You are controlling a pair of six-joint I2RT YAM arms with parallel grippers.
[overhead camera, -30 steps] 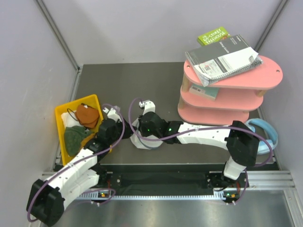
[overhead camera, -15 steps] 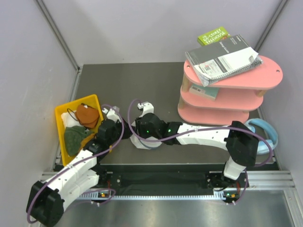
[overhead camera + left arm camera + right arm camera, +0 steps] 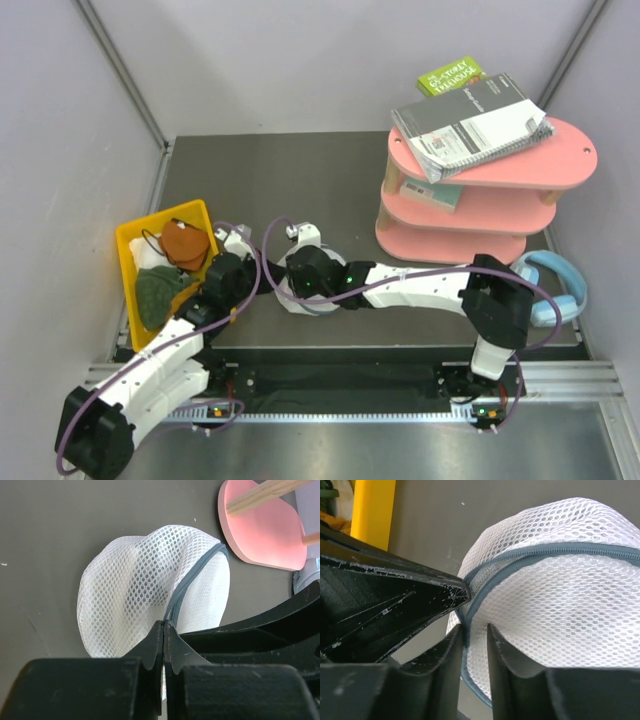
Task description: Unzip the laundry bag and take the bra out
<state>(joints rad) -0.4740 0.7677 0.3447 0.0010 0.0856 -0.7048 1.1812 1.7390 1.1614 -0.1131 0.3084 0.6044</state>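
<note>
The laundry bag (image 3: 150, 580) is a white mesh dome with a grey-blue zipper line, lying on the dark table between both grippers. In the top view only its white edge (image 3: 305, 308) shows under the right wrist. My left gripper (image 3: 165, 625) is shut on the zipper line at the bag's near rim. My right gripper (image 3: 476, 627) is slightly open around the zipper line (image 3: 555, 550), which looks closed. The left gripper's black finger (image 3: 420, 595) lies just beside it. A small white piece with a thin dark strap lies in the yellow bin.
The yellow bin (image 3: 125, 262) at the left also holds a rust-orange cloth (image 3: 185, 243) and a dark green cloth (image 3: 155, 292). A pink three-tier shelf (image 3: 480, 205) with books (image 3: 470, 115) stands at the right. Pale blue headphones (image 3: 560, 290) lie by the right arm.
The right arm has shifted a little to the left, bringing its gripper closer to the left one and uncovering more of the headphones. The left arm has barely moved.
</note>
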